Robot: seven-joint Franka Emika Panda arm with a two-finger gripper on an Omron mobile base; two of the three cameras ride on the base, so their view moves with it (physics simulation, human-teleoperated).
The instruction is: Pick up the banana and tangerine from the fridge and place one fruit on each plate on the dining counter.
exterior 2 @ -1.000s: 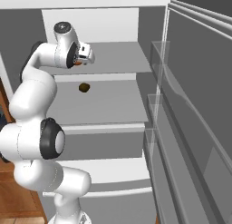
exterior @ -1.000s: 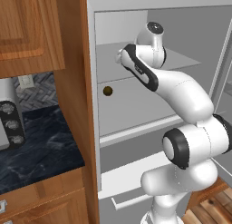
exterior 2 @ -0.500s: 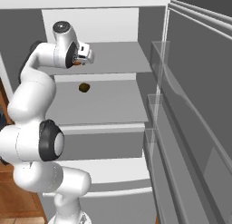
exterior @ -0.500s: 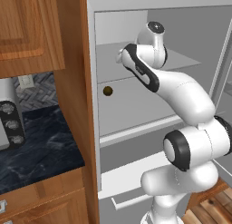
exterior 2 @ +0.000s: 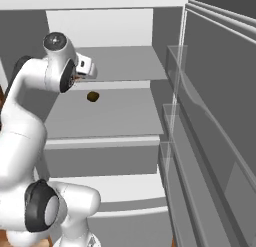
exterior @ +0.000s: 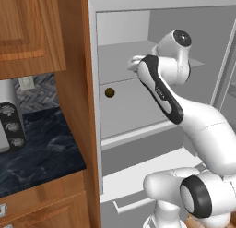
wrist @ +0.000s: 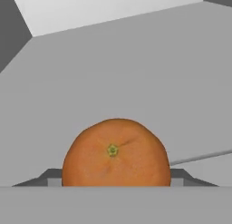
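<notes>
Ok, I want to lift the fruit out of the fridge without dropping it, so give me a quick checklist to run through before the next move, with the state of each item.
1. Right fruit: the tangerine sits between the fingers, bright orange. ok.
2. Fingers closed on it: a finger shows at each side of the fruit, touching its edges. ok.
3. Grip centred: the fruit looks centred between the two fingers. ok.
4. Lifted off the fridge shelf: contact underneath is hidden. cannot tell.
5. Dark olive-brown fruit out of the way: it lies on the lower shelf, apart from the hand. ok.
6. Way out past the open fridge door: the door stands off to the side. ok.
</notes>
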